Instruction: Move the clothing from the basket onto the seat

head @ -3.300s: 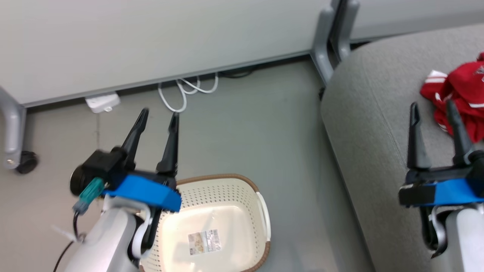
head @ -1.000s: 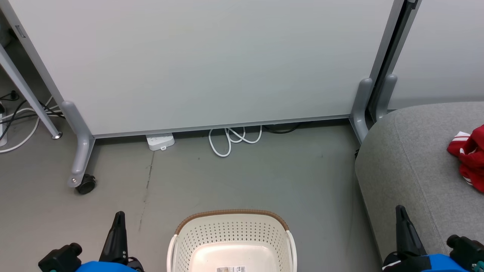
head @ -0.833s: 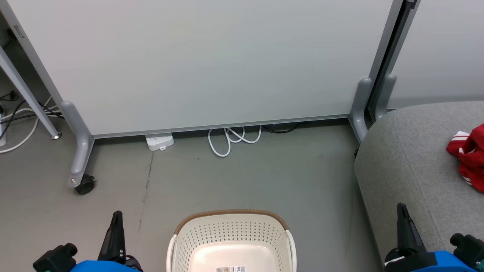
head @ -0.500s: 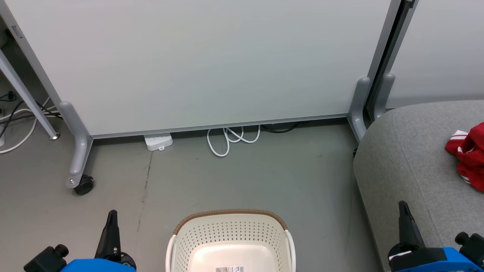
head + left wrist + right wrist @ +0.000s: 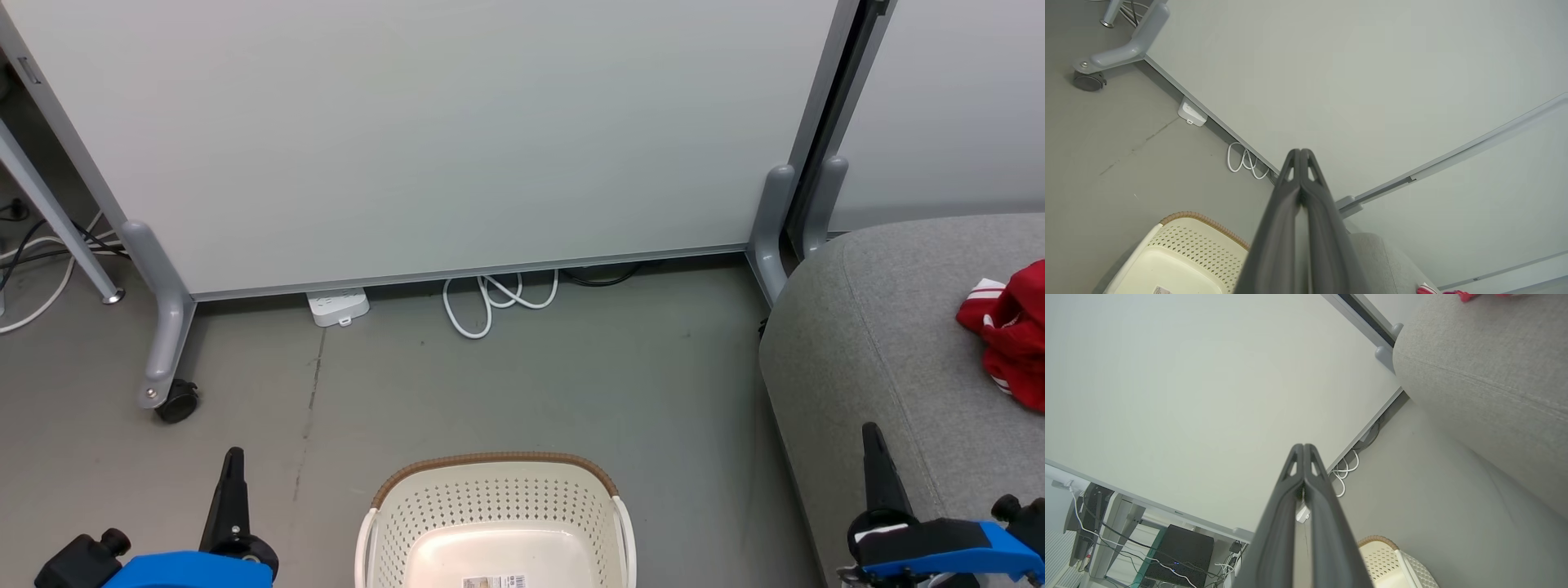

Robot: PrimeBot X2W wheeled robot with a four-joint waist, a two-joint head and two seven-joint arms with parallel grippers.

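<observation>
The white perforated basket [image 5: 490, 460] with its brown rim stands on the floor at the bottom centre; its bare bottom shows a label sticker. The red clothing [image 5: 1012, 335] with white stripes lies bunched on the grey seat [image 5: 865, 343] at the right edge. My left gripper [image 5: 234, 457] is shut and holds nothing, low to the left of the basket. My right gripper [image 5: 870, 433] is shut and holds nothing, over the seat's front edge. The left wrist view shows shut fingers [image 5: 1300, 152] above the basket [image 5: 1208, 222]. The right wrist view shows shut fingers [image 5: 1303, 447] beside the seat [image 5: 1486, 375].
A pale partition panel [image 5: 424, 139] stands behind on grey legs with a caster [image 5: 175, 402]. A white power strip [image 5: 337, 307] and a coiled white cable [image 5: 490, 302] lie at its base. More cables [image 5: 33, 253] lie at the far left. Grey floor [image 5: 522, 384] spreads between panel and basket.
Since the earliest frame the camera has swung, and both grippers have gone from open to shut. Over the last second both grippers hardly moved.
</observation>
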